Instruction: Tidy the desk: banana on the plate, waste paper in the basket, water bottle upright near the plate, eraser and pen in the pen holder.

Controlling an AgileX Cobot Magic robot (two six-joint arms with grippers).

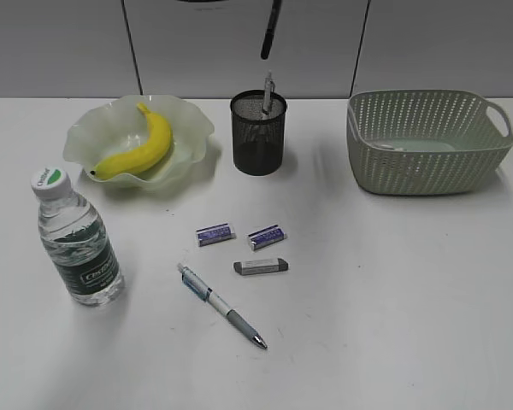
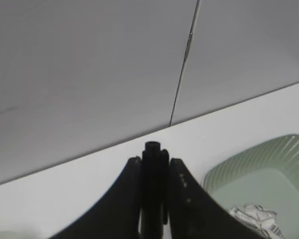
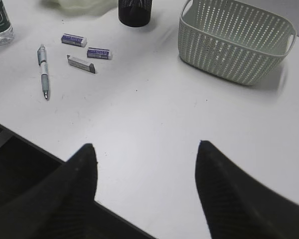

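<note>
Left pincer (image 2: 152,164) pinches a dark pen (image 2: 152,199) above the holder (image 1: 258,132), right pincer (image 3: 147,149) spread over the desk (image 3: 154,114); banana (image 1: 145,143) in plate (image 1: 94,128), paper (image 2: 254,216) in basket (image 1: 427,141), bottle (image 1: 75,239) upright, three erasers (image 1: 215,234) and another pen (image 1: 222,306) on desk.

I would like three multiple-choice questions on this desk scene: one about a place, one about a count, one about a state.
1. Where does the banana lie?
A) in the basket B) on the plate C) in the pen holder
2. How many erasers lie on the desk?
A) one B) two C) three
3. How does the water bottle stand?
A) upright B) on its side C) upside down

Answers: B, it rests inside the ruffled green dish; C, two are purple-wrapped and one is grey; A, its white cap points up.
</note>
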